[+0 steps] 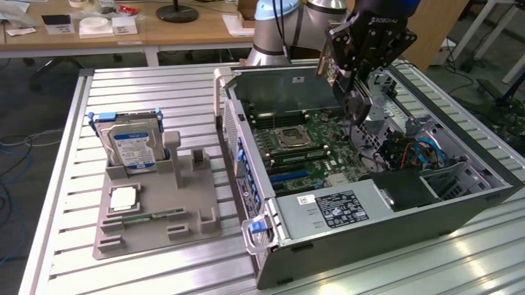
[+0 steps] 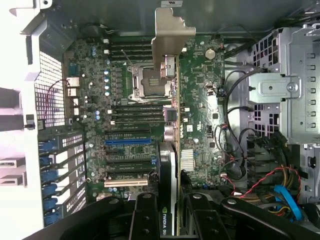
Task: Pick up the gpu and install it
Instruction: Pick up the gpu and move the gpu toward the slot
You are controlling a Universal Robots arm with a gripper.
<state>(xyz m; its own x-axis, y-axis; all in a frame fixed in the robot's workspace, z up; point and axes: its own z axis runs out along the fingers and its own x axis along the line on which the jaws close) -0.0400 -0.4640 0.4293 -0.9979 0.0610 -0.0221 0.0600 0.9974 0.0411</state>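
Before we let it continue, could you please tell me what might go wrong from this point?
The gripper holds the gpu over the motherboard, not lined up with the blue slot; lowering askew could strike the CPU socket or memory slots. Its metal bracket might catch the loose cables beside the drive cage.

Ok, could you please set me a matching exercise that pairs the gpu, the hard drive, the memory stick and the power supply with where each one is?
Things:
1. gpu
2. hard drive
3. memory stick
4. power supply

Places:
A. standing upright in the grey holder
B. lying on the grey holder's base
C. gripped by the end effector above the motherboard
D. mounted inside the open computer case, label facing up

Pairs: 1-C, 2-A, 3-B, 4-D
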